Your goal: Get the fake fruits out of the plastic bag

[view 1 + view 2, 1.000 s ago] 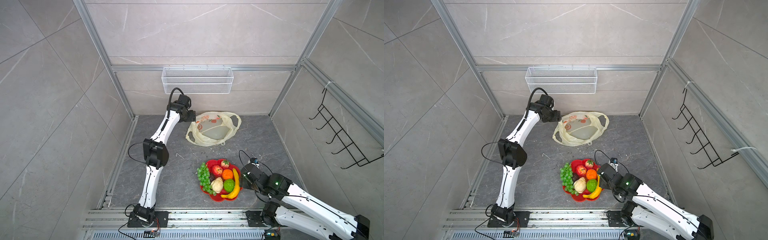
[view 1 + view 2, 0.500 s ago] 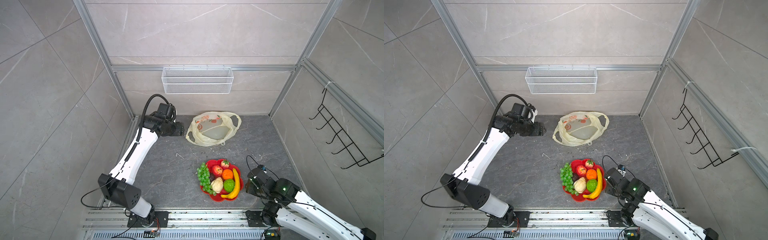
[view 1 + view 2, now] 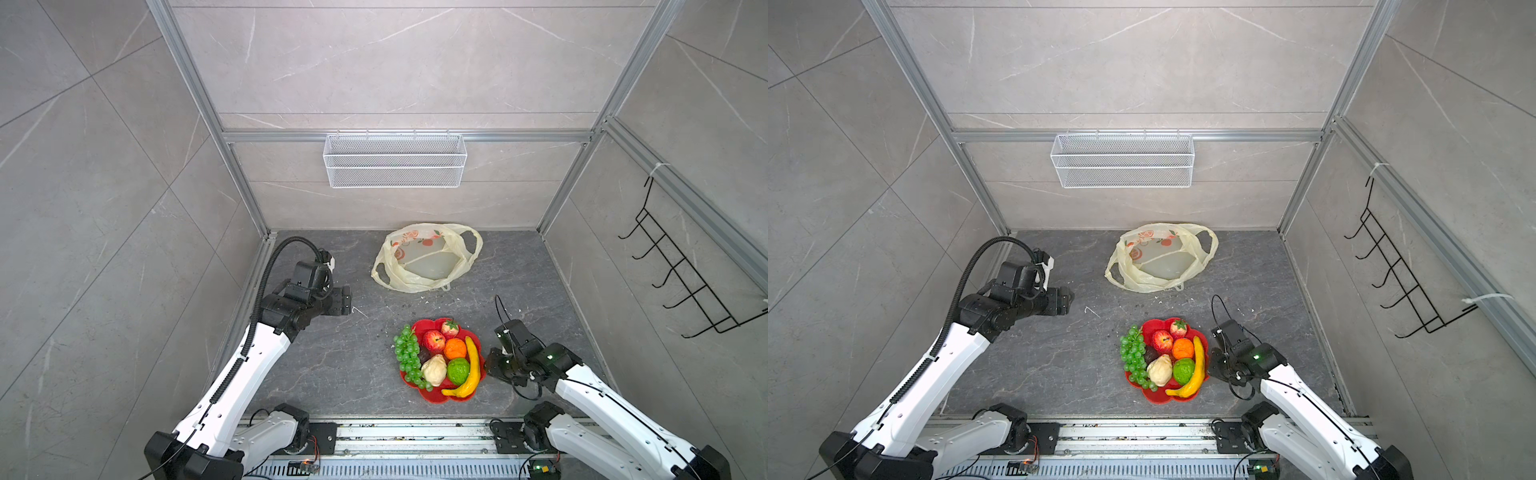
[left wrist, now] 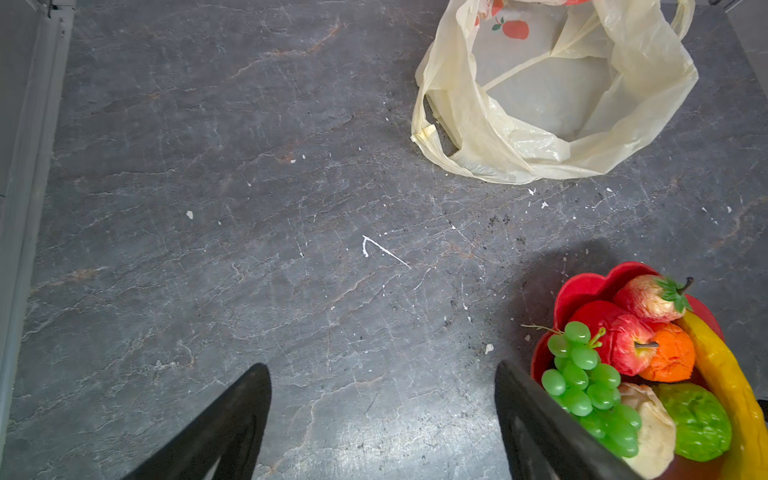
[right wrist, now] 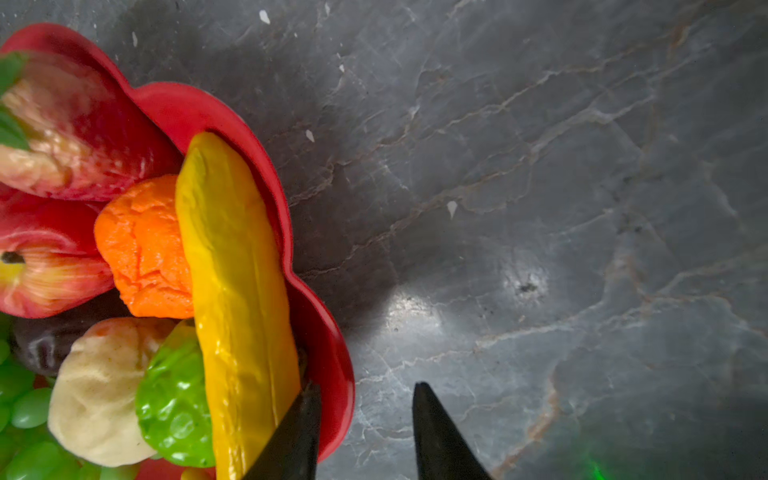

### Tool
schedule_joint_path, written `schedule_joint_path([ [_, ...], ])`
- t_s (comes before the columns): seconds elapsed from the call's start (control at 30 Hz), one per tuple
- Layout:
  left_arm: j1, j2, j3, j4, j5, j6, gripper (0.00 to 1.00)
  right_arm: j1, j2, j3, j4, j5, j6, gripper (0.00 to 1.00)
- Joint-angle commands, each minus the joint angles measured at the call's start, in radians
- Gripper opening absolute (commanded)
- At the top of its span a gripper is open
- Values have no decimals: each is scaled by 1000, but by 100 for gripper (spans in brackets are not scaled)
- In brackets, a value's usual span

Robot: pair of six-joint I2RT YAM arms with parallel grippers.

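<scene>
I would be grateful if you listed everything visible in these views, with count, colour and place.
plastic bag: 1, pale yellow, back of the table, open, no fruit visible inside
plate: 1, red, front of the table
fake fruits: 8, on the plate: green grape bunch, red apple, strawberry, orange, yellow banana, green bumpy fruit, cream fruit, dark brown fruit
wire basket: 1, white, back wall
hook rack: 1, black, right wall
table: 1, dark grey
left hand: 1, black, open, over bare table left of the plate
right hand: 1, black, open, beside the plate's right edge
</scene>
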Motion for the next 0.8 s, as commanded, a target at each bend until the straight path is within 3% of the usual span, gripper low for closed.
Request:
schedule_joint_path([
  [0.0, -2, 2, -2, 66, -40, 33, 86, -7, 38, -18, 51, -30, -32, 31],
  [0.47, -2, 27, -8, 62, -36, 39, 83, -9, 86, -68, 171, -90, -17, 11],
  [0.53, -2, 14, -18, 74, -41, 38, 83, -9, 79, -74, 181, -79, 14, 6],
  [0.77, -2, -17, -30, 89, -62, 33, 83, -1, 46, -114, 293, -79, 112, 4],
])
